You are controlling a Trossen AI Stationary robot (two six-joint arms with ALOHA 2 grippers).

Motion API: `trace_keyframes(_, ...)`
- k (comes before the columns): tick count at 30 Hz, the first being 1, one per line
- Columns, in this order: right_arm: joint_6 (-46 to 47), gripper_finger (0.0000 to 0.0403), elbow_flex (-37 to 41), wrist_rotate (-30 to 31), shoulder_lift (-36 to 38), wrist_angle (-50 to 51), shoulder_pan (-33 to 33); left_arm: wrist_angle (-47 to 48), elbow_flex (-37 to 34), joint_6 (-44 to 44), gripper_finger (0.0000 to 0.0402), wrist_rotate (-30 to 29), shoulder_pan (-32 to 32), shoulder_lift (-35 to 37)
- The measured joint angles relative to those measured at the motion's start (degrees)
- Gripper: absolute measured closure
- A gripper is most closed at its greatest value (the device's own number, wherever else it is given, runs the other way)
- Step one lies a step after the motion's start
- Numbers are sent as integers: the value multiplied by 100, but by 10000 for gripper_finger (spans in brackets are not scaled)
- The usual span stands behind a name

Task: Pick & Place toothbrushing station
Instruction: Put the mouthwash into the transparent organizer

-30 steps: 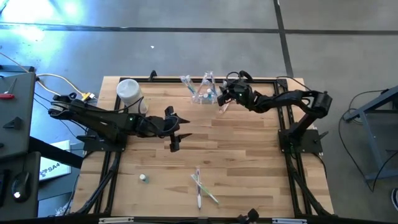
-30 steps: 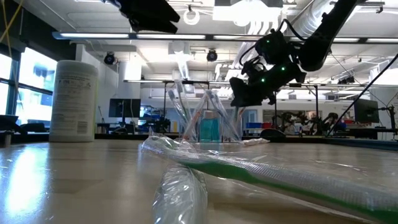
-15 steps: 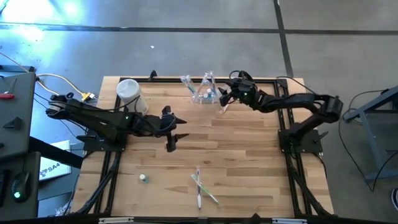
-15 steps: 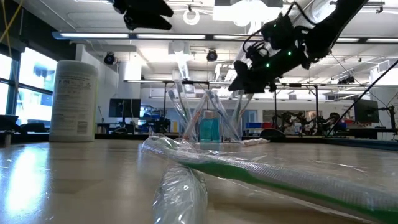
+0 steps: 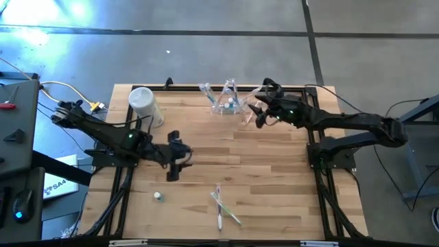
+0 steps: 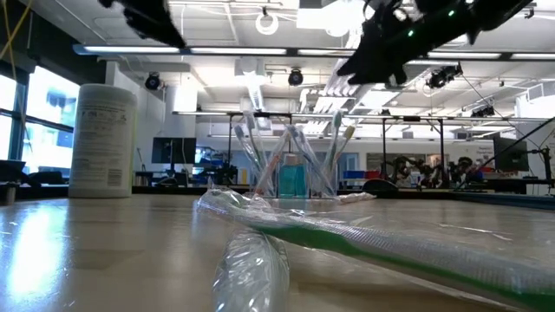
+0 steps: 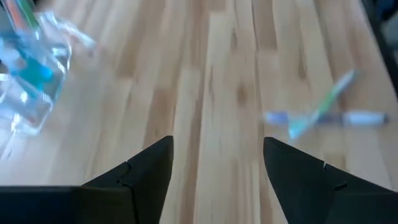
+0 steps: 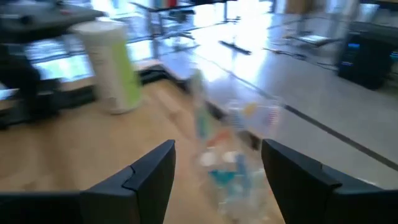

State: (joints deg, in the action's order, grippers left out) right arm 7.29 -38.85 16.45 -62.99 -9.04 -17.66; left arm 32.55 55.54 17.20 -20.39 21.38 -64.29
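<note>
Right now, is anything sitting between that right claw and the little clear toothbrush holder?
Yes, something in clear wrap. The right gripper hangs open just beside the toothbrushing station at the table's far edge, with the wrapped thing lying on the wood between them. The white canister stands well off on the holder's other side.

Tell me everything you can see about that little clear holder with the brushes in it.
The toothbrushing station is a small holder of clear, colourless plastic standing upright near the table's far edge. Thin pastel toothbrushes lean out of it in a fan, and something blue-green sits in its middle. No gripper touches it: the right gripper hangs open just beside it.
</note>
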Motion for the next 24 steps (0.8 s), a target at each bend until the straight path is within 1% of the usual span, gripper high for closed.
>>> trace_keyframes(3,0,172,0,-333,292,193,300,732,343,150,176,-202,419,-248)
trace_keyframes(5,-2,172,0,-498,372,220,504,986,596,115,188,-247,695,-479)
trace_keyframes(8,-11,172,0,-532,385,235,781,1487,978,310,205,-181,1082,-817)
trace_keyframes(13,-155,172,0,-530,288,251,1103,1987,1557,1653,217,248,1471,-1372)
trace_keyframes(15,-155,172,0,-534,260,270,1170,2260,1717,2276,217,312,1547,-1562)
trace_keyframes(18,-158,172,0,-532,256,243,1255,2659,1881,3125,217,509,1540,-1778)
trace_keyframes(20,-229,172,0,-532,256,248,1297,2941,1915,3721,217,521,1523,-1825)
trace_keyframes(23,-303,172,0,-533,256,53,1332,3072,1910,4896,217,669,1308,-1831)
trace_keyframes(24,-304,172,0,-535,256,-43,1332,3138,1875,5301,217,816,1277,-1837)
